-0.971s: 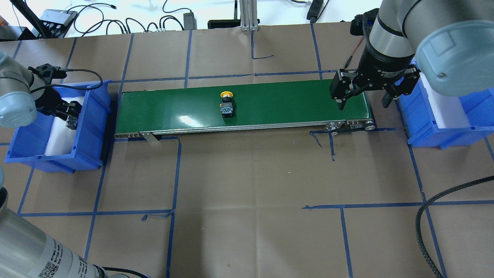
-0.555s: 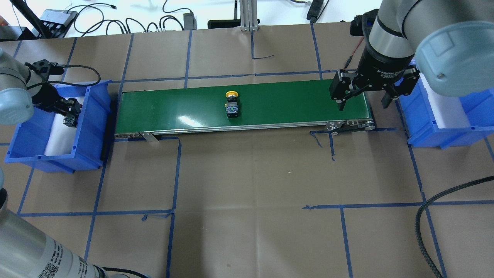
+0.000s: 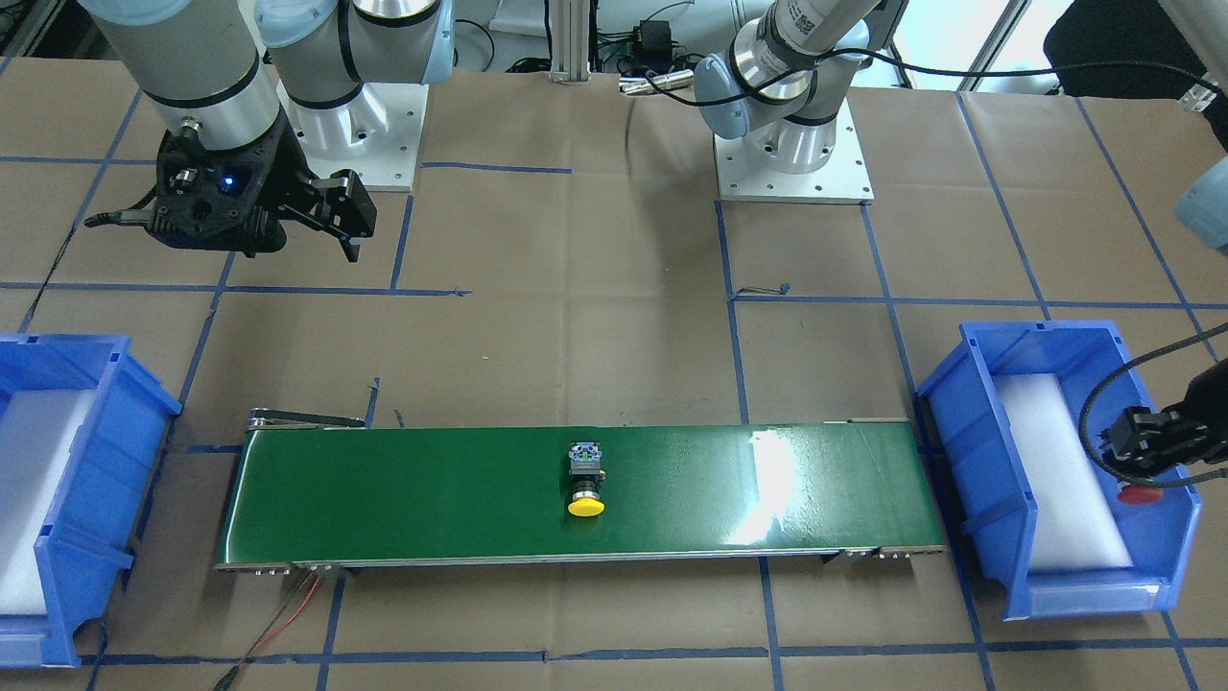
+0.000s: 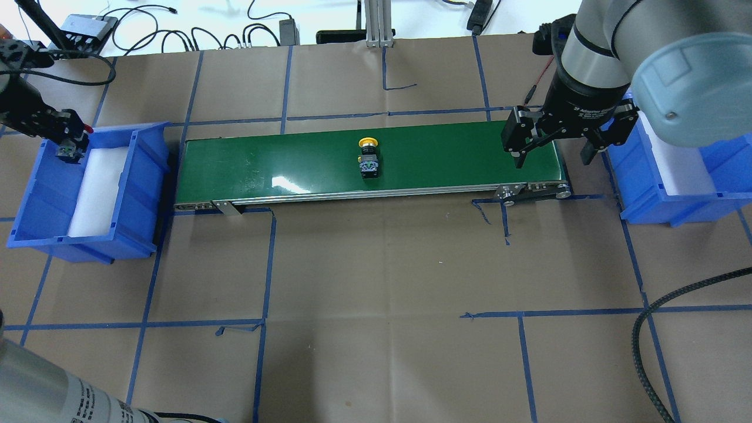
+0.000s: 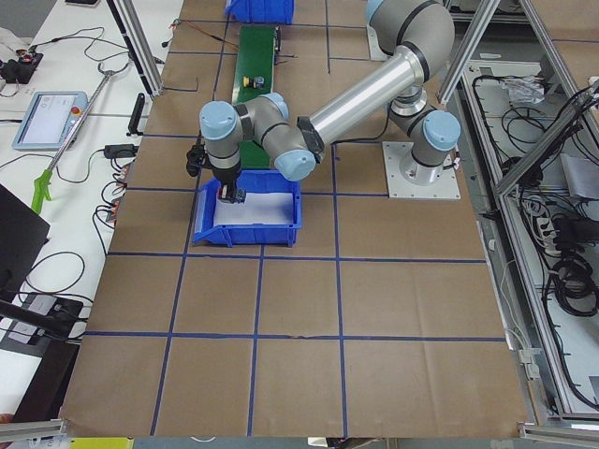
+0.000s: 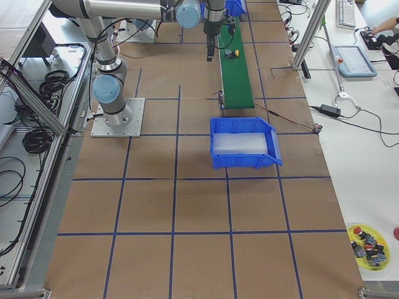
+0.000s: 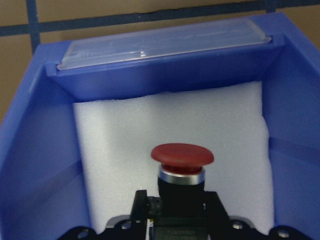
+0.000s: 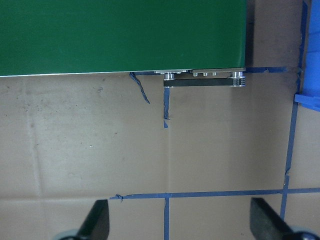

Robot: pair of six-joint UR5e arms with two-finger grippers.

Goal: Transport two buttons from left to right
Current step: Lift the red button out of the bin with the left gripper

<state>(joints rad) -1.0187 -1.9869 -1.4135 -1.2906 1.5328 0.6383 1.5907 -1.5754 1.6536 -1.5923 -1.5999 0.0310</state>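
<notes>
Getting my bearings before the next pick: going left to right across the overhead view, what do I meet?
Left blue bin → yellow button → right gripper, jaws open → right blue bin. Left gripper holding the red button overlaps the first bin; omitted.

Overhead, front face oppositely, share belt [image 4: 264, 158]; sides distant, probably elevated.

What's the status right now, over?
Left claw shut on red button, above left bin. Right claw open over table beside belt end. Yellow button mid-belt. No obstruction seen.
</notes>
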